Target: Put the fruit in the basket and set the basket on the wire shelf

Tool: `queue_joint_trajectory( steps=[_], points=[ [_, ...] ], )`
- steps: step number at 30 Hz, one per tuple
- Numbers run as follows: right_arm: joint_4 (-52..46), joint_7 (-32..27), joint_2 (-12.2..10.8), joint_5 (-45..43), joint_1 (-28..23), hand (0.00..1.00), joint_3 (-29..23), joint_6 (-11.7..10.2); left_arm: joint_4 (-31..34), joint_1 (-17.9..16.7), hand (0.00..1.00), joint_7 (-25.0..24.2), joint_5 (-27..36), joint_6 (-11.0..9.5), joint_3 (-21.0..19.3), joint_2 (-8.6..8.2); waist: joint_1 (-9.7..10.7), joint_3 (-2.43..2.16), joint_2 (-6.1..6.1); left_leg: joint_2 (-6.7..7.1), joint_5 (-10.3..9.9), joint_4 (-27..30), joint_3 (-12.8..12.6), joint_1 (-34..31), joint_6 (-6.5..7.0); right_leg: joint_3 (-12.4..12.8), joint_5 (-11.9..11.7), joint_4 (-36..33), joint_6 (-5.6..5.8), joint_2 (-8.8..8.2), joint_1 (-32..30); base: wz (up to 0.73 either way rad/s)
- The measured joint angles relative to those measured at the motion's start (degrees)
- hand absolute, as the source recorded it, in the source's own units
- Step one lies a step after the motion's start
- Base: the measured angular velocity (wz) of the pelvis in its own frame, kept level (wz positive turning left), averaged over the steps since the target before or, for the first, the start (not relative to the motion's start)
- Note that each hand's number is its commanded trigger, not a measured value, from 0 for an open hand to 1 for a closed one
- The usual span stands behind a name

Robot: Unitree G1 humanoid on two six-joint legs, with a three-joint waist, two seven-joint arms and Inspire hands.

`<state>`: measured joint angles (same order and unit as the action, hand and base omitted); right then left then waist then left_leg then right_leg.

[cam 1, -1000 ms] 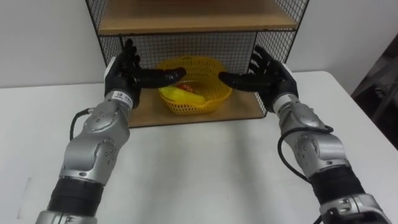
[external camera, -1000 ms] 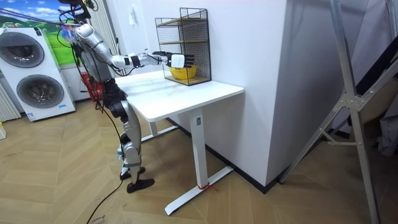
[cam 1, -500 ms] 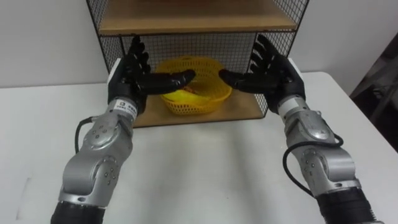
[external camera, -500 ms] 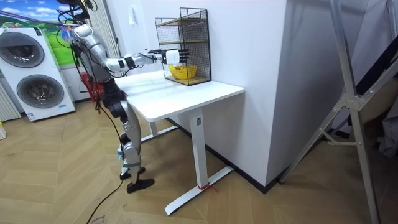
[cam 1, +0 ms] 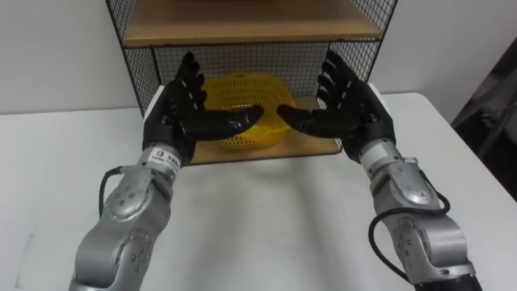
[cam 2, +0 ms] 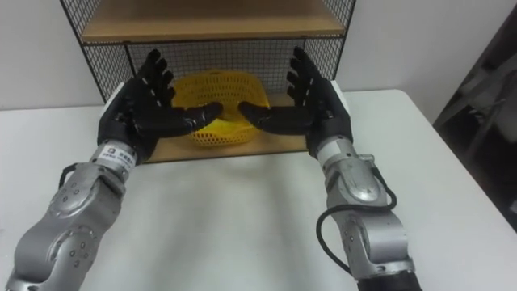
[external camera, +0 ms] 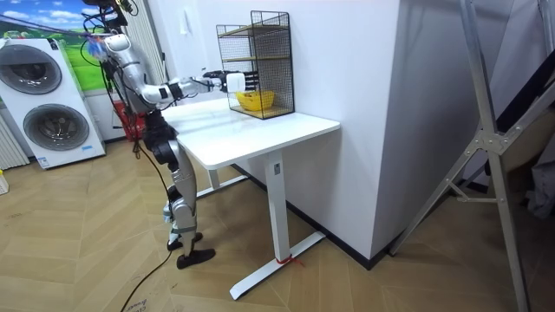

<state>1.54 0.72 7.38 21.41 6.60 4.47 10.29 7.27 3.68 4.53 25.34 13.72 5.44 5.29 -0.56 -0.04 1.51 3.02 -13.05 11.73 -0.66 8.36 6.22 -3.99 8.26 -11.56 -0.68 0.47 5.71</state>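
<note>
Yellow basket [cam 1: 242, 90] rests on the wire shelf's [cam 1: 242, 56] lower board, seemingly delivered; left hand [cam 1: 179, 109] and right hand [cam 1: 351, 109] hover before it, fingers spread, empty.

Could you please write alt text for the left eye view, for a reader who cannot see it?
A yellow basket sits on the lower board of a wire shelf on a white table. In front of it the left hand and right hand are raised, open, thumbs pointing toward each other.
</note>
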Motion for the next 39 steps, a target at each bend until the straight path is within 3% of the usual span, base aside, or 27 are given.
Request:
queue_joint_trajectory(
  steps=[5,8,13,17,22,25,28,32,33,36,39],
  points=[
    [-0.5,2.1,0.0,-1.5,-2.0,0.0,1.0,-0.3,0.0,-1.7,0.0,-0.7,0.0,-0.7,0.0,-0.05,0.0,0.0,-0.01,-0.02,0.0,-0.4,0.2,0.0,-0.01,-0.1,0.0,0.0,-0.03,0.09,0.1,0.02],
    [-4.0,4.0,-0.2,-1.7,-3.8,0.0,1.0,-0.8,0.6,-3.0,0.0,-3.0,-0.1,-2.8,0.5,-0.21,0.2,0.04,-0.08,-0.03,0.0,-0.4,0.9,0.0,-0.07,-0.8,0.0,0.1,-0.03,0.04,0.3,0.11],
    [-8.1,6.2,-0.2,-1.7,-7.1,0.0,1.5,-3.6,2.4,-8.4,0.0,-5.8,0.0,-5.3,2.3,0.38,0.1,0.18,-0.36,-0.03,0.0,-0.3,1.2,-0.6,-0.1,-1.1,0.0,0.4,-0.08,0.05,0.0,0.03],
    [-10.0,7.5,0.0,-1.8,-10.4,0.0,2.6,-4.6,3.8,-11.0,0.0,-7.5,0.7,-5.6,2.6,0.89,0.0,0.1,-0.49,-0.02,0.0,-0.3,1.2,-1.2,-0.12,-1.0,-0.1,0.3,-0.09,0.1,-0.7,0.0],
    [-11.3,8.2,0.4,-2.2,-12.5,0.0,2.7,-6.0,4.2,-13.3,0.0,-10.3,0.7,-8.0,2.8,2.59,0.4,0.09,-0.62,-0.02,0.0,-0.2,1.2,-1.9,-0.14,-0.9,-0.1,0.8,-0.22,0.08,-1.1,0.0],
    [-11.7,8.2,1.4,-2.2,-13.8,0.0,2.7,-6.6,4.2,-15.3,0.0,-11.0,0.7,-8.3,2.9,2.56,0.4,-0.03,-0.81,-0.02,0.0,-0.3,1.2,-1.9,-0.14,-0.8,-0.2,0.8,-0.22,0.08,-1.0,0.0],
    [-11.7,8.7,2.2,-4.2,-14.7,0.0,2.5,-6.7,4.3,-16.8,0.0,-12.9,-1.1,-8.3,2.6,4.31,0.8,-0.14,-1.2,-0.04,0.0,-0.2,1.2,-1.9,-0.15,-0.9,-0.2,0.8,-0.25,0.07,-1.0,0.0],
    [-11.8,10.5,2.3,-5.5,-15.3,0.0,1.1,-7.1,5.5,-17.5,0.0,-15.9,-2.5,-8.7,2.0,5.04,0.9,-0.2,-1.65,-0.01,0.0,-0.1,1.3,-2.2,-0.15,-0.9,-0.2,0.7,-0.25,0.03,-1.2,0.0],
    [-12.2,10.8,2.5,-5.5,-15.8,0.0,0.6,-7.4,5.8,-17.5,0.0,-16.9,-2.5,-9.1,1.8,5.44,0.9,-0.54,-1.81,0.0,0.0,0.0,1.3,-2.7,-0.15,-0.9,-0.2,0.6,-0.25,-0.01,-1.8,0.0],
    [-15.7,11.4,3.8,-5.4,-17.5,0.0,-1.0,-7.9,9.0,-18.1,0.0,-18.0,-2.5,-9.1,0.3,6.72,0.8,-0.61,-2.3,0.0,0.0,0.1,1.2,-3.4,-0.15,-0.9,-0.2,0.2,-0.24,-0.04,-2.7,-0.01],
    [-18.8,12.0,4.3,-5.4,-19.8,0.0,-4.1,-8.6,12.8,-19.1,0.0,-19.4,-2.4,-9.8,-2.6,6.89,1.1,-0.62,-2.33,-0.06,0.0,0.1,1.1,-3.4,-0.15,-0.8,-0.2,0.1,-0.24,0.0,-2.8,0.0]
  ],
)
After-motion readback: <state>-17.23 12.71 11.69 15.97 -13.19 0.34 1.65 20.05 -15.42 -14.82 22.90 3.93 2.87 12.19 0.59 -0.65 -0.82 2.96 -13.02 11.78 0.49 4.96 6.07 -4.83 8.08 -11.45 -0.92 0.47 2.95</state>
